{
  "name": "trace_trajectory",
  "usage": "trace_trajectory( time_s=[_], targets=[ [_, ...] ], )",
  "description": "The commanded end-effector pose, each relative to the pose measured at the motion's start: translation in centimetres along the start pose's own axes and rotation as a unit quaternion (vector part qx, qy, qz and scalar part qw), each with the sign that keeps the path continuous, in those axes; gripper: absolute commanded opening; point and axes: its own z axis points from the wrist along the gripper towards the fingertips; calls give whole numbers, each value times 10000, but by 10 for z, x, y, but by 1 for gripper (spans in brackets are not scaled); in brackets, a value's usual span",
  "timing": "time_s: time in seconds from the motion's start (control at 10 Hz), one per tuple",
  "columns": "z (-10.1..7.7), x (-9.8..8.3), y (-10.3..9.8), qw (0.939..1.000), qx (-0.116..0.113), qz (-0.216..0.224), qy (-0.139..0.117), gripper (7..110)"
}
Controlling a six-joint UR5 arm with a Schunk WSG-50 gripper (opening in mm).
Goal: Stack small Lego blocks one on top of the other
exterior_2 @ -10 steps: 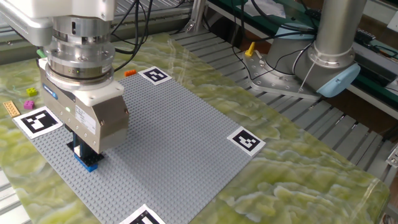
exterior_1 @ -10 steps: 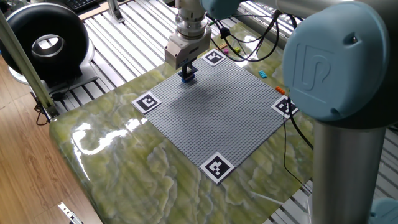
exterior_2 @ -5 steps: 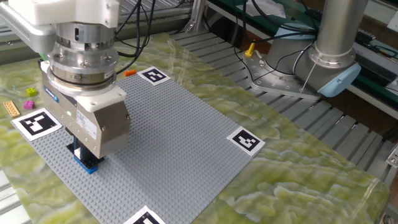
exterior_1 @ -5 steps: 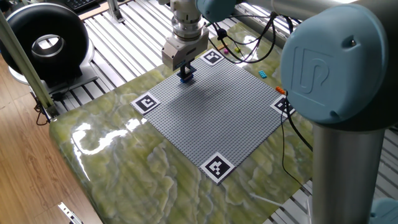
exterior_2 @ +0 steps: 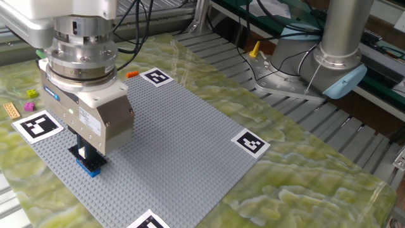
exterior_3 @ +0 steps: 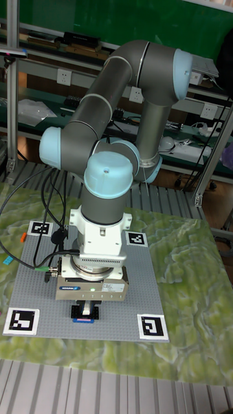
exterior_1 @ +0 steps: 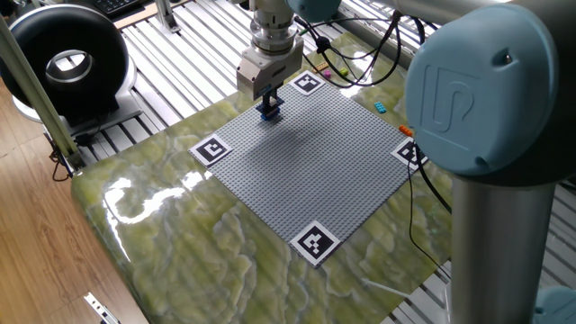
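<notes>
Gripper [exterior_2: 84, 154] stands upright over the dark blue Lego blocks [exterior_2: 88, 163] stacked on the grey baseplate [exterior_2: 171, 136], probably to press them together, but I cannot tell its opening.

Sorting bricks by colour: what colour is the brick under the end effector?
Blue brick, with a darker piece on top; the other fixed view shows it best.
</notes>
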Motion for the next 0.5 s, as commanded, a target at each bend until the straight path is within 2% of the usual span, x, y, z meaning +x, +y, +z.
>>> trace_trajectory(
  time_s=[0.0,0.1,0.4],
  targets=[
    [-2,-3,0,10000,-21,-1,-52,7],
    [-2,-4,-3,10000,21,28,-86,7],
    [2,-6,5,9997,-119,133,-156,7]
  ],
)
